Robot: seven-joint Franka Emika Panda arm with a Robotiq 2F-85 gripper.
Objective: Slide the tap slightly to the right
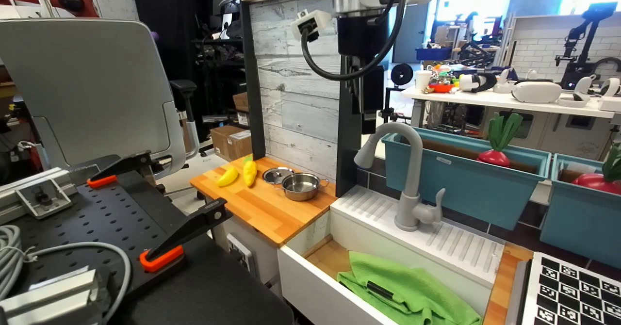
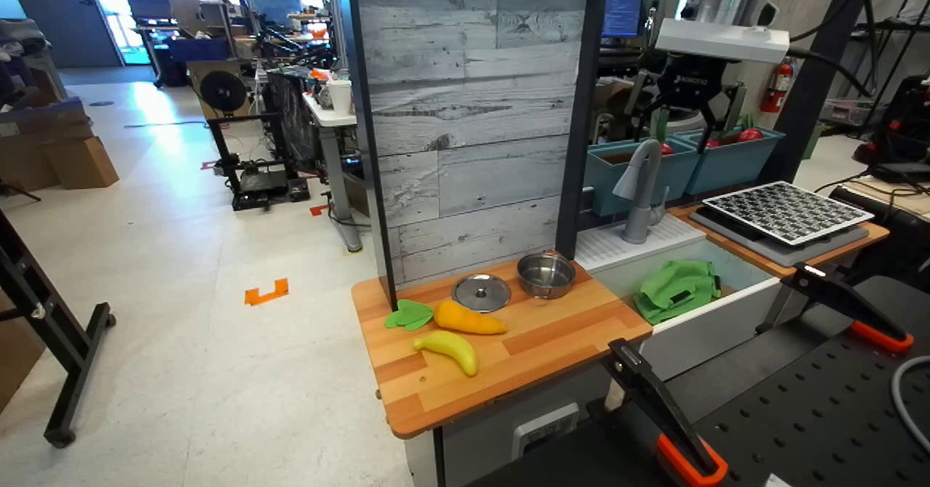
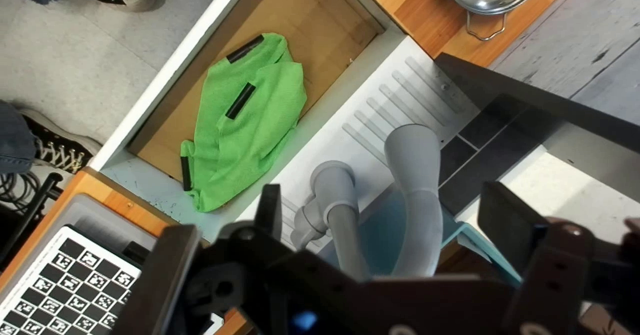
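Observation:
The grey gooseneck tap stands upright on the white ridged ledge behind the sink; it shows in both exterior views [image 1: 413, 174] [image 2: 641, 196] and in the wrist view [image 3: 412, 160]. Its spout hangs above the ledge on the pot's side, close to the black post, not over the basin. The small lever is on the opposite side of the base. My gripper hangs pointing down just above the arch in both exterior views [image 1: 366, 114] [image 2: 672, 138]. In the wrist view the gripper [image 3: 382, 200] is open, with the stem and spout between its fingers. The top of the arch is hidden behind the gripper there.
A green cloth [image 1: 402, 286] lies in the white sink [image 1: 313, 276]. Teal planters [image 1: 465, 179] with toy radishes stand behind the tap. A plank wall [image 1: 296, 87] with a black post [image 1: 348, 170] rises beside it. A pot [image 1: 301, 186] and a checkerboard [image 1: 572, 296] flank the sink.

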